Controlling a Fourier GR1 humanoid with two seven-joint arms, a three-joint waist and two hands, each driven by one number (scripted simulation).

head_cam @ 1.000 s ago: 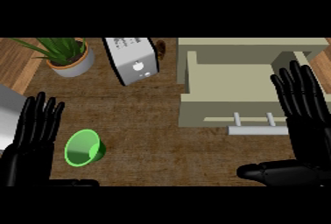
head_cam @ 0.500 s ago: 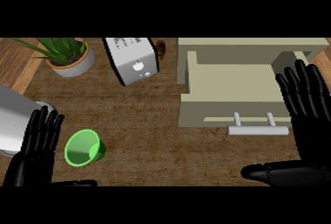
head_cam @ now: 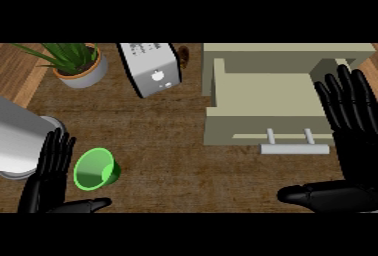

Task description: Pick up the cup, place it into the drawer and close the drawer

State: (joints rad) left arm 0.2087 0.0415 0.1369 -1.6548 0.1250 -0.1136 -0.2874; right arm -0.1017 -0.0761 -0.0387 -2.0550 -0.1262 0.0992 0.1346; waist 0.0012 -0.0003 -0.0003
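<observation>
My left robot hand (head_cam: 50, 172), open and empty, was just left of the green cup (head_cam: 96, 169) on the near-left worktop (head_cam: 184, 150), which looked light, stiff and slick, best gripped round its wall.

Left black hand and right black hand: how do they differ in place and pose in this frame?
The left black hand sits low at the view's left, beside the green plastic cup; the right black hand extends higher, alongside the open beige drawer. The left hand shows smaller than the right. Both are open, fingers straight, holding nothing.
</observation>
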